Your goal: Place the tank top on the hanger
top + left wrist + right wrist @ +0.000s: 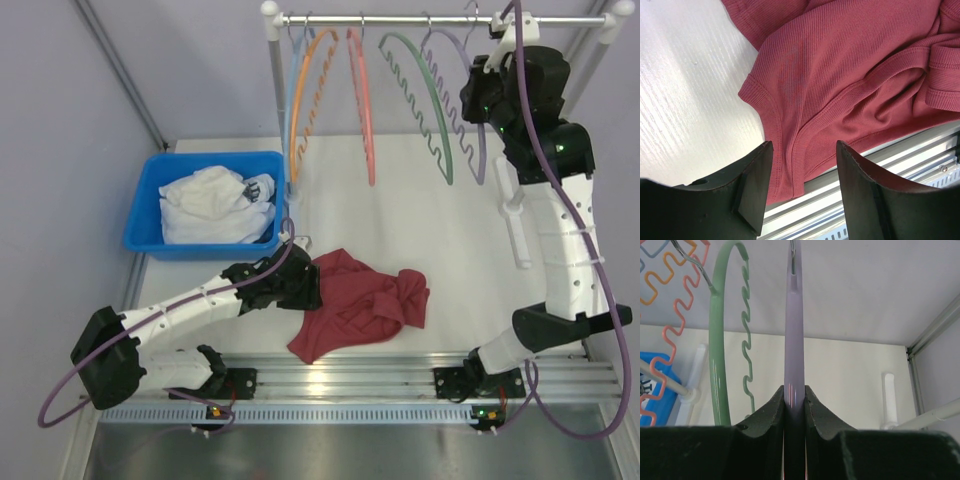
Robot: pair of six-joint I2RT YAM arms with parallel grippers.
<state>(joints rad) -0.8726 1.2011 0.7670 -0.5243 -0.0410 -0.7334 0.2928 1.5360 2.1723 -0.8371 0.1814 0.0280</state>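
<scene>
The maroon tank top (358, 305) lies crumpled on the white table near the front rail. My left gripper (308, 288) is at its left edge, jaws part open and low over the fabric. In the left wrist view the tank top's hem and armhole seam (840, 75) lie just ahead of the open gripper (804, 150). My right gripper (478, 100) is up at the rack, shut on the lavender hanger (466, 120). In the right wrist view the hanger (794, 340) runs up from between the closed gripper (794, 392) to its hook.
A blue bin (146, 215) holding a white cloth (210, 205) stands at the left. Orange (305, 95), salmon (362, 105) and green (425, 100) hangers hang on the rail (400, 19) beside the lavender one. An aluminium rail (400, 375) runs along the table's front edge.
</scene>
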